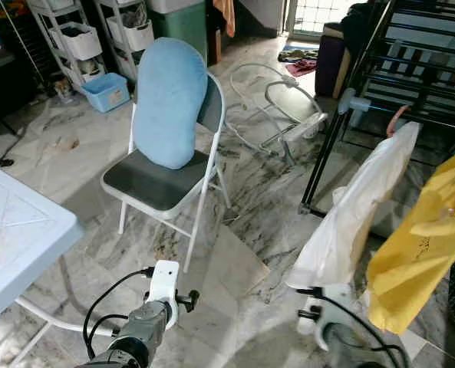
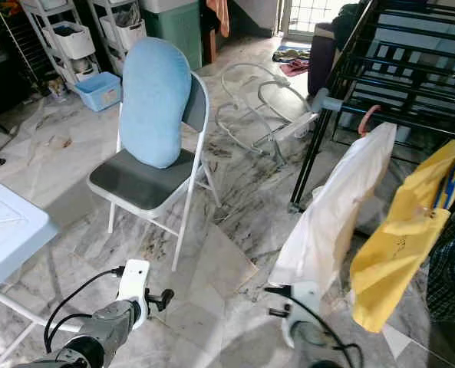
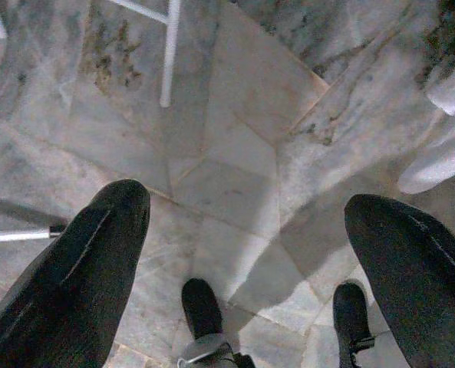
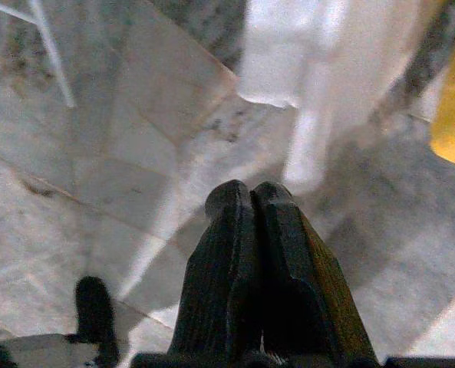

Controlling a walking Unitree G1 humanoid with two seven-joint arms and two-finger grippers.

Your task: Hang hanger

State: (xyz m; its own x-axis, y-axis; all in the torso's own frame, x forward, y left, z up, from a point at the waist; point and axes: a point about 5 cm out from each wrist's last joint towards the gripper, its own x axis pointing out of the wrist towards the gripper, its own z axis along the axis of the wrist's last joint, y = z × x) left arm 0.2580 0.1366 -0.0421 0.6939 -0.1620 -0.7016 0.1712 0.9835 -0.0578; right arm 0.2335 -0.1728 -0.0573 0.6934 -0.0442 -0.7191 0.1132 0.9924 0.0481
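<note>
A black drying rack (image 1: 342,130) stands at the right. A white garment (image 1: 357,207) hangs from it on a hanger with a pink hook (image 1: 397,119). Beside it, a yellow garment (image 1: 423,238) hangs on a blue hanger (image 2: 451,180). Both arms are low in front of me, the left wrist (image 1: 163,285) in front of the chair and the right wrist (image 1: 331,307) just below the white garment. In the left wrist view my left gripper (image 3: 246,201) is open over bare floor. My right gripper (image 4: 250,188) is shut with nothing in it, pointing at the floor near the white garment's hem (image 4: 288,54).
A white folding chair (image 1: 162,184) with a blue cushion (image 1: 168,100) stands ahead on the left. A white table (image 1: 16,230) juts in at the near left. A white rocker frame (image 1: 277,107) lies beyond. Shelves and a blue bin (image 1: 106,92) line the back.
</note>
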